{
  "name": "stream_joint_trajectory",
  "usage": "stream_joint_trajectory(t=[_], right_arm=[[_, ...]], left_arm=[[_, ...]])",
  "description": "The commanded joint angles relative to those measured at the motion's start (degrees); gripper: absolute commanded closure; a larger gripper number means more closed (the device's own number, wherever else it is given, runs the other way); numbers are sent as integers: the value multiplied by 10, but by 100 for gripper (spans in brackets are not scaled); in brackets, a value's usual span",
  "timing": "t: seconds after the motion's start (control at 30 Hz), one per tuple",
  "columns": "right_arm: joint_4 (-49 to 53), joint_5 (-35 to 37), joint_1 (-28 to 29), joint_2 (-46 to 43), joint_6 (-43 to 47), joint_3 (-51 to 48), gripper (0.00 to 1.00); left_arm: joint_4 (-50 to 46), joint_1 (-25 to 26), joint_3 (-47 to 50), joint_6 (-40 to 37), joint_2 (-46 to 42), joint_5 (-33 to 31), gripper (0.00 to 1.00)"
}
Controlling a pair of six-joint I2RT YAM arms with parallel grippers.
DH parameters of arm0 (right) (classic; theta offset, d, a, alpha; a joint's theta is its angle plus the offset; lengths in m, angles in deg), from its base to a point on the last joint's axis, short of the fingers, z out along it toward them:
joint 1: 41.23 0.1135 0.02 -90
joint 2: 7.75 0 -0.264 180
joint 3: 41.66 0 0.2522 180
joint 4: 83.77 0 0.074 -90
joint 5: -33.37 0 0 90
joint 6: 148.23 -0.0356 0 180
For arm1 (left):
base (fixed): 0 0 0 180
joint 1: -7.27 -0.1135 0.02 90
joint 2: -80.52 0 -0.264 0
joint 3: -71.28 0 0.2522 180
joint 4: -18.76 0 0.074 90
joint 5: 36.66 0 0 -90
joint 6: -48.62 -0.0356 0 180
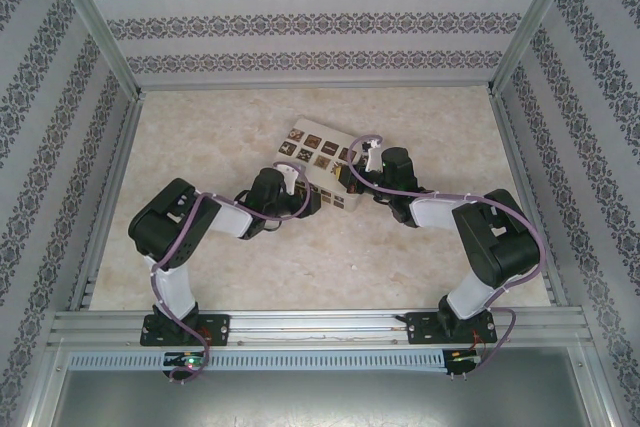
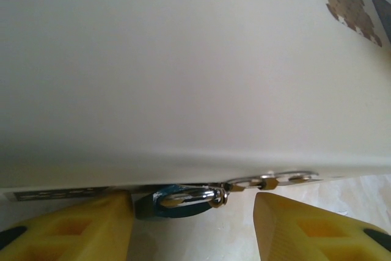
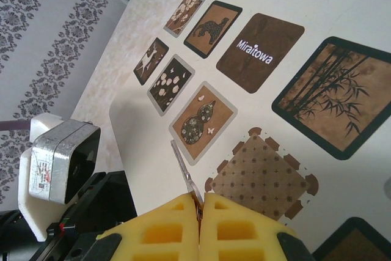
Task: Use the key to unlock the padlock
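1. Securing the padlock (image 2: 166,205) looks to be the step in hand. The left gripper (image 2: 192,209) brackets it with its jaws about half open, a yellow finger (image 2: 73,227) on either side and nothing clamped yet.
2. The padlock lies low against the side wall of the cream box (image 2: 183,59). In the left wrist view its blue body sits nearer the finger on the left of the picture. I cannot tell whether that finger touches it.
3. The right gripper (image 3: 200,198) is pressed fully together on the key (image 3: 182,164), a slim metal sliver jutting from between the pads over the box's patterned top.
4. Key and padlock are apart, with the key above the lid and the lock down at the box's side.
5. The next move, I judge, calls for the left jaws to pinch the blue body squarely, leaving the keyhole exposed.
6. After that, the right arm would have to bring the key tip down in line with the keyhole. The keyhole is hidden, so its facing cannot be judged.
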Motion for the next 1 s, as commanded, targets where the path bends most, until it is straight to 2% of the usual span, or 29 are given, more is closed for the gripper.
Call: stream_joint_trajectory(t=[0.0,0.6,0.97], right_arm=[[84,-2,4,16,6,-11,100],[82,-3,4,12,6,-12,100],[80,-4,4,-20,-1,-11,100]], left_arm=[[2,2,-21,-6,22,36,49],[-7,8,-42,0,40,34,58],[-10,12,-41,1,32,13,68]])
